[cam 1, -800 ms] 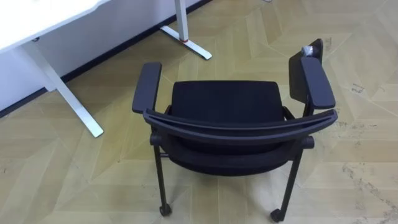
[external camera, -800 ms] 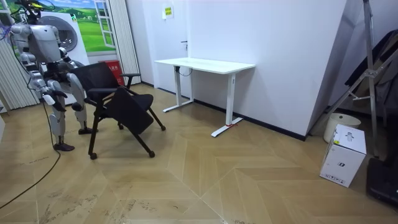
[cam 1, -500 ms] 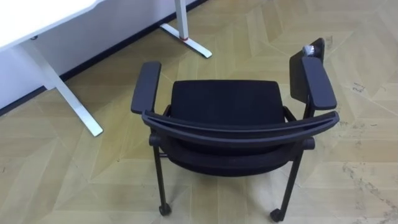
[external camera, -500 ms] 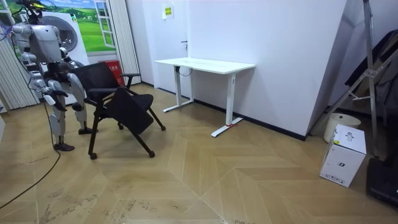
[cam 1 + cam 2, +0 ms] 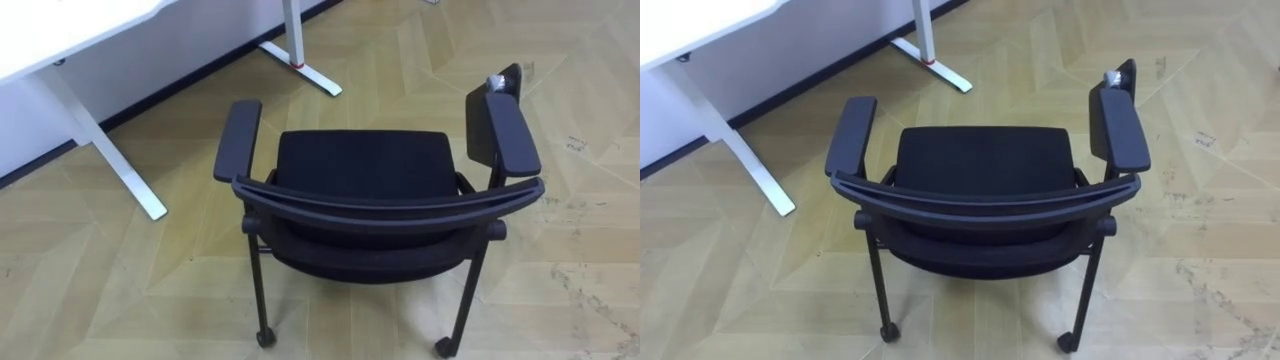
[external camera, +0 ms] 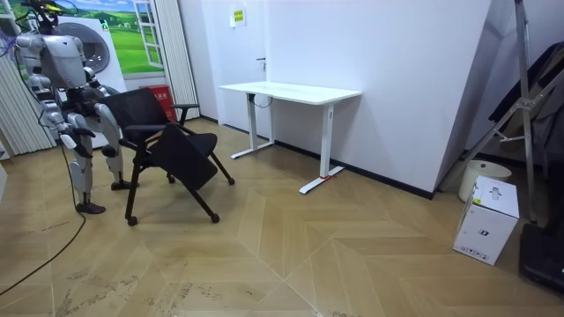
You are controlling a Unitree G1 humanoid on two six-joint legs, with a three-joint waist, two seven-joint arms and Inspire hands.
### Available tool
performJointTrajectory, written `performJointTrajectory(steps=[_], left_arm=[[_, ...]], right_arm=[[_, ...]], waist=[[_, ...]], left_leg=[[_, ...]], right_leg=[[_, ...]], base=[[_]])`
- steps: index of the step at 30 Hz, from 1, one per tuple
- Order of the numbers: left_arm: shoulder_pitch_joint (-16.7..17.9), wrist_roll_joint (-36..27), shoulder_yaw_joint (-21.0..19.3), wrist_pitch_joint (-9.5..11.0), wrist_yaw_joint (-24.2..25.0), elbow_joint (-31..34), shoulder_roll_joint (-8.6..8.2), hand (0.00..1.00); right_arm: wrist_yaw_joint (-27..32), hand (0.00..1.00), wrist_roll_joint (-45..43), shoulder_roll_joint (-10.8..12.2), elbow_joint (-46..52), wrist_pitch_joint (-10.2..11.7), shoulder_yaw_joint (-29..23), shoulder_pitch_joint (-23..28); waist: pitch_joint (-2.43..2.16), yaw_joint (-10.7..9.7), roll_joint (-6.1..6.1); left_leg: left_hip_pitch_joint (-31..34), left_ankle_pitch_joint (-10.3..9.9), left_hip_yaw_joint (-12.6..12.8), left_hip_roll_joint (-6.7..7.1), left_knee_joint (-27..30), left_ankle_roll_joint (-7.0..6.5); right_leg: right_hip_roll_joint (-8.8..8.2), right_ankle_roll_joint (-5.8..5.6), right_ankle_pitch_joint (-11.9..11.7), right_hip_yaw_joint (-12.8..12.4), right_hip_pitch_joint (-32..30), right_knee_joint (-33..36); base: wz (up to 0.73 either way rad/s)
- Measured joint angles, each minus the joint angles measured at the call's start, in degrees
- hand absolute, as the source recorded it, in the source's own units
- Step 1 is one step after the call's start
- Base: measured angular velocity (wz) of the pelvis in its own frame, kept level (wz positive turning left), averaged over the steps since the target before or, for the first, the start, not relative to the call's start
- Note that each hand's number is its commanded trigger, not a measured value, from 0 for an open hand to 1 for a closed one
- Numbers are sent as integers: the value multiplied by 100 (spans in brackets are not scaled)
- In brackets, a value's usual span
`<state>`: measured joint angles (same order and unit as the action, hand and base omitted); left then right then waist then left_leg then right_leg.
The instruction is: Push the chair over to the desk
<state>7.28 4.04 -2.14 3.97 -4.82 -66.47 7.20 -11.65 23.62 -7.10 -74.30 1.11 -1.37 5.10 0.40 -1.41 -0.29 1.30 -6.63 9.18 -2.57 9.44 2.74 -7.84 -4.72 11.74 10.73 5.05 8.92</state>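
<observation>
Hand status: the robot's right hand and left hand show at hip height in the room view, close behind the chair. They are too small there to tell whether the fingers are straight or curled, or whether either hand touches the chair.

Task item: the black chair with padded seat, curved backrest rail and two padded armrests.
- Position: upright on the floor, to the room view's left of the desk and well apart from it.
- Orientation: seat front turned toward the desk, backrest toward the robot.
- Rear legs: each ends in a small black caster.
- Side fitting: a flat black panel hangs along the outer side of the right armrest, with a small silvery fitting at its top corner.

Robot position: upright, on the far side of the chair from the desk, directly behind the backrest.

Landmark: the white rectangular desk on two white T-footed legs stands against the white wall. A small red mark sits low on the leg farther from the chair.

Surroundings:
- Light wood herringbone parquet floor runs under the desk and the chair.
- A red object stands near the wall to the room view's left of the desk, beyond the chair.
- A white cardboard box stands on the floor well to the room view's right of the desk, below a leaning grey metal frame.
</observation>
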Motion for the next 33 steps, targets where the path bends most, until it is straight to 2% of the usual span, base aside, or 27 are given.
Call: performJointTrajectory(steps=[8,13,19,25,29,31,33], left_arm=[[6,-124,-112,0,17,-12,-10,0],[25,-149,-206,5,-90,6,-12,0],[-1,349,-602,31,-424,267,-18,0],[-137,1217,-859,139,-1009,1110,46,0],[-448,1486,-885,141,-1268,1363,176,0],[-443,1581,-873,104,-1317,1847,195,0],[-453,1793,-837,109,-1466,2217,252,0]], right_arm=[[64,0,-45,3,51,-122,12,-3],[86,0,-89,-1,79,-118,7,-4],[59,0,-271,5,56,-87,-173,-5],[78,0,-592,-15,74,21,-451,6],[62,0,-627,-105,15,6,-452,-54],[52,0,-599,-174,20,8,-456,-51],[61,0,-608,-218,21,6,-495,-41]], waist=[[-7,32,-46],[-21,21,-21],[-20,19,-24],[0,-1,36],[-12,-56,166],[-4,-117,215],[-18,-141,263]], left_leg=[[-9,0,18,0,-1,0],[-20,0,22,0,1,0],[-57,0,15,0,9,0],[-100,-3,13,0,10,-3],[-98,-6,11,0,10,-7],[-98,-6,7,0,8,-7],[-99,-6,7,0,7,-7]], right_leg=[[0,0,0,-27,-1,-14],[-2,0,0,-32,13,-16],[-2,-3,2,-50,24,-23],[-1,-5,4,-50,68,-17],[0,-2,-1,-56,78,8],[1,2,-9,-58,78,6],[1,3,-10,-62,78,8]], base=[[-1],[-1],[-1],[0],[0],[0],[0]])
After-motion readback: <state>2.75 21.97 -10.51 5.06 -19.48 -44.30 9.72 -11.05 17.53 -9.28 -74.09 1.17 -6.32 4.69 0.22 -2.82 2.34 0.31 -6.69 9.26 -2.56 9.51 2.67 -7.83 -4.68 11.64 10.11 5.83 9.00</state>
